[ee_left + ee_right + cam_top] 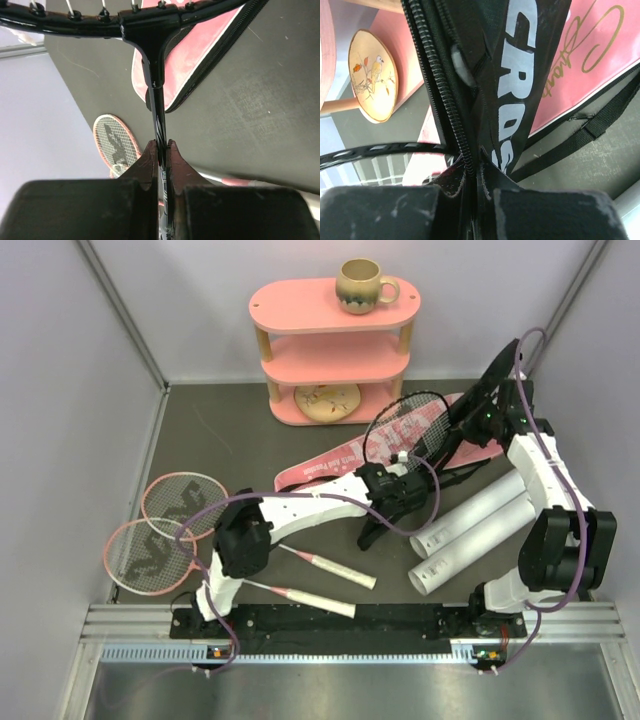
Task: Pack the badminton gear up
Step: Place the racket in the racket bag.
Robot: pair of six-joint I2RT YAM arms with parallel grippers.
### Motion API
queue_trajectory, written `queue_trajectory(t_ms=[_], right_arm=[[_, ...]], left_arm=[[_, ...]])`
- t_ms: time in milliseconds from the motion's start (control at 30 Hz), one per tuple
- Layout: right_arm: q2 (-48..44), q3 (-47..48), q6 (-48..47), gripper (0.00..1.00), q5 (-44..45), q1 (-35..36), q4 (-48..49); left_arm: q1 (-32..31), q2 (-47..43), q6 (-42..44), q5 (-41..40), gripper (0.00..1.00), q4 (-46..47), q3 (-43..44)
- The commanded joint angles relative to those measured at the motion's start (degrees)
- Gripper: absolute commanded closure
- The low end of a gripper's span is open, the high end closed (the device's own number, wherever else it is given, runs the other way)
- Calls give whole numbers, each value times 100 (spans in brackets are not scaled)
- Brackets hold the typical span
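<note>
My left gripper (pixel 398 483) (pixel 160 146) is shut on the thin shaft of the black-framed racket (pixel 410 428) (pixel 150 22), just below its head. The head hovers over the pink racket-shaped bag (pixel 335 468) (pixel 195 55) and in front of the black bag's mouth. My right gripper (pixel 478 418) (pixel 472 165) is shut on the zipper edge of the black CROSSWAY bag (pixel 497 375) (pixel 520 75) and holds it up off the table. Two pink-framed rackets (pixel 180 502) (pixel 148 558) lie at the left. Two white tubes (pixel 478 512) (pixel 470 550) lie at the right.
A pink three-tier oval shelf (pixel 335 340) stands at the back with a beige mug (pixel 362 285) on top and a painted plate (pixel 328 400) (pixel 372 75) on its lowest tier. Grey walls close in the table on the left, back and right.
</note>
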Motion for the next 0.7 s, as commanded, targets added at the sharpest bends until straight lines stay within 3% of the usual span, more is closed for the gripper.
queue_trajectory(t_ms=[0, 200, 500, 667], right_arm=[[-428, -15, 513, 100, -347, -9, 312], [-454, -270, 751, 100, -540, 78, 408], [-586, -1359, 689, 100, -1155, 623, 1550], [-744, -1817, 953, 100, -1559, 729, 2525]], left_arm=[[-126, 574, 110, -504, 100, -349, 149], [-117, 795, 82, -619, 100, -369, 315], [-301, 1084, 935, 690, 100, -43, 1730], [-293, 1181, 1365, 1060, 100, 631, 1801]])
